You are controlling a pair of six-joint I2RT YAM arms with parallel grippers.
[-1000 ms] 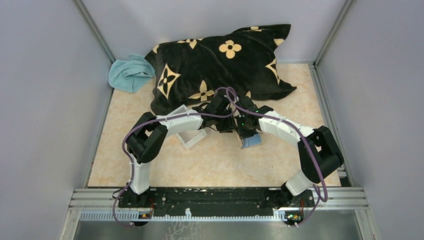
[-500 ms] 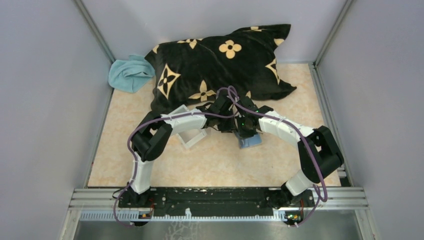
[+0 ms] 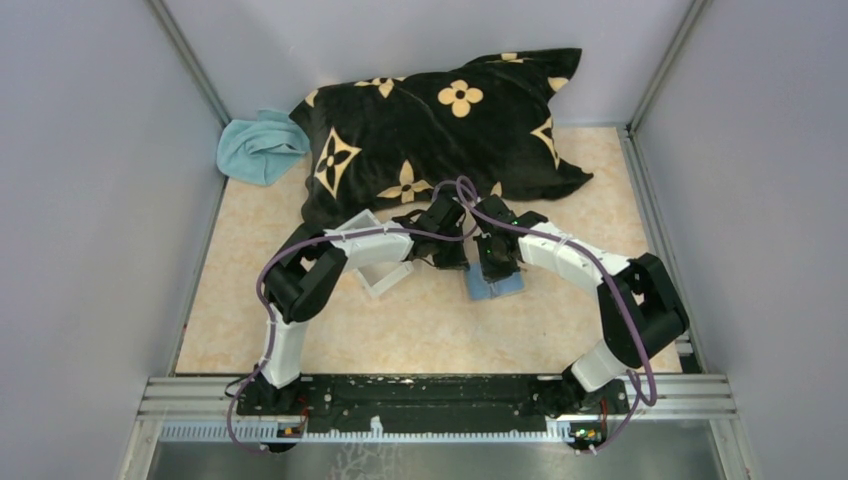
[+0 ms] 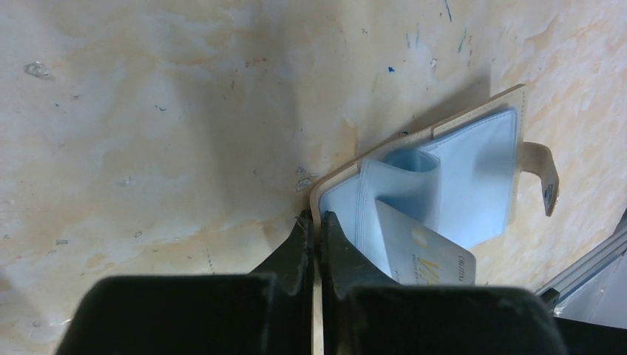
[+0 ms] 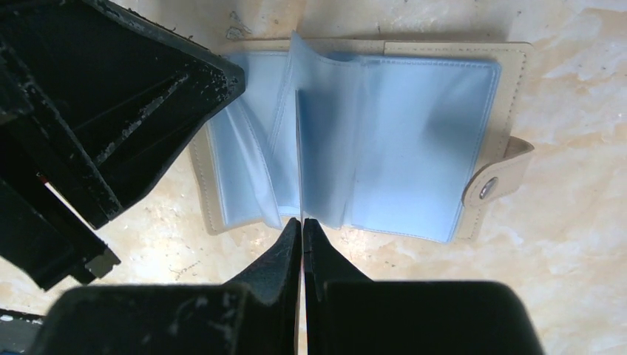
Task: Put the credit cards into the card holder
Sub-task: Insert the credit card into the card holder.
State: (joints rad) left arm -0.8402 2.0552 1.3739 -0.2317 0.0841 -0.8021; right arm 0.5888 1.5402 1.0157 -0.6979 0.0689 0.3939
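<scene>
Your left claw (image 4: 316, 222) is clamped on the open card holder's (image 4: 473, 185) tan corner. Your right claw (image 5: 302, 225) pinches 1 credit card (image 5: 325, 148). The credit card (image 4: 432, 259) shows right of the left tips.

Jaws pinch open card holder (image 4: 451, 185) edge; card (image 4: 425, 255) still gripped.

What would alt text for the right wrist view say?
An open tan card holder with light blue sleeves lies on a beige table. The shut right gripper appears to pinch one upright card; the left gripper overlaps its left side.
</scene>
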